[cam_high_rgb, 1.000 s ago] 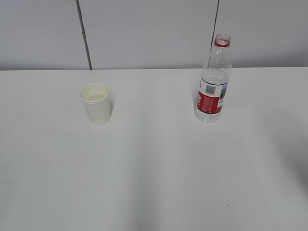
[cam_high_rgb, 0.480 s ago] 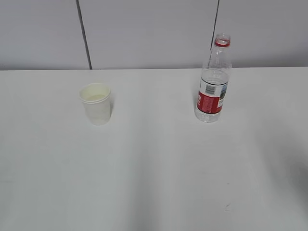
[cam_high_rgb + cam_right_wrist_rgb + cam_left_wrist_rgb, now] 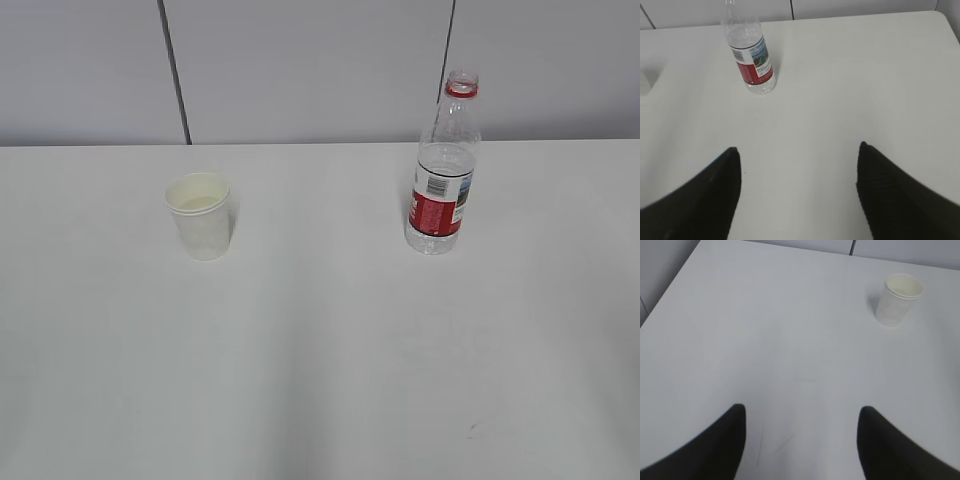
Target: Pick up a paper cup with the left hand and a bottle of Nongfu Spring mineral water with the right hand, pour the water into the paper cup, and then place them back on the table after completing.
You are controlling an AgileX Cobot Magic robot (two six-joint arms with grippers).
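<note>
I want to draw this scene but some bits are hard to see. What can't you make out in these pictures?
- Water bottle top: cut off by the upper edge of the right wrist view.
- Bottle label text: too small to read in the exterior view.
- Both arms: outside the exterior view; of the left gripper and right gripper, each wrist view shows only the fingers, cut by the lower edge.
- Paper cup contents: too small to tell in the left wrist view.

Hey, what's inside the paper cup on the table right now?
The paper cup shows a pale yellowish inner wall; whether it holds water cannot be told. Its bottom is hidden by the rim. It stands upright on the table.
</note>
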